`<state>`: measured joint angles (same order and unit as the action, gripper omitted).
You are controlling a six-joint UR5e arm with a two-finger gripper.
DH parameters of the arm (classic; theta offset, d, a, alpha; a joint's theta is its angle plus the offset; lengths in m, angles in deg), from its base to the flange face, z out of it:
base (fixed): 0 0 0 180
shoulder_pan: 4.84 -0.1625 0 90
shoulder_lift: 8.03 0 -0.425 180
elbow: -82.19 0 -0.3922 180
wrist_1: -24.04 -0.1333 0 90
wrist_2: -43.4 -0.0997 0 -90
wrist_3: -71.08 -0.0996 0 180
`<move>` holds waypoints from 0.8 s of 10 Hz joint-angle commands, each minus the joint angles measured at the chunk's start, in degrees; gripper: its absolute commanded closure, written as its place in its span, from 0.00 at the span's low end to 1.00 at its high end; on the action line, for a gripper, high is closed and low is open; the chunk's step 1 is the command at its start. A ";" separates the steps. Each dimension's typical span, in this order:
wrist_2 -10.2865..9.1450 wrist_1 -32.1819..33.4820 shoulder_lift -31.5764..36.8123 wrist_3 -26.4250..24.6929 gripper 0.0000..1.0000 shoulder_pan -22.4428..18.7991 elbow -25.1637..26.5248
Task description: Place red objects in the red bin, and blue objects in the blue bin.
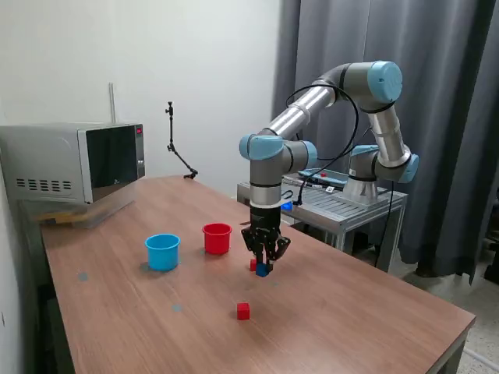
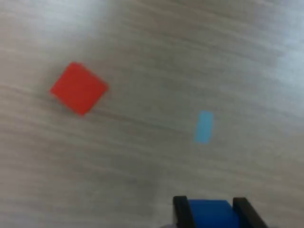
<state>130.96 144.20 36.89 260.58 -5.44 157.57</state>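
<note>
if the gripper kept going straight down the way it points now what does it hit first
Probably the bare wooden table. The gripper points straight down with its jaws shut on a blue cube, and the wrist view shows only tabletop beneath; a red cube sits just beside, though depth is unclear.

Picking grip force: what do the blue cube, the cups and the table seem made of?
Blue cube: matte, uniform colour, probably plastic or painted wood. Red cup and light blue cup: smooth plastic with rolled rims, apparently. Table: wood-grain surface, possibly laminate.

lab | UR5e arm (image 1: 312, 117) | wooden table (image 1: 351, 312) | microwave (image 1: 74, 160) | grey curtain (image 1: 452, 93)
</note>
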 commanded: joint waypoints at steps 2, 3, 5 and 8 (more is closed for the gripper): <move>6.12 -0.10 1.57 -0.62 1.00 2.52 -2.51; 8.31 -0.10 1.58 -0.71 1.00 3.57 -3.74; 10.79 -0.10 1.58 -1.32 1.00 4.81 -6.55; 11.05 -0.10 1.31 -1.85 1.00 6.92 -8.15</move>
<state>141.71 144.10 38.31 259.14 0.42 150.07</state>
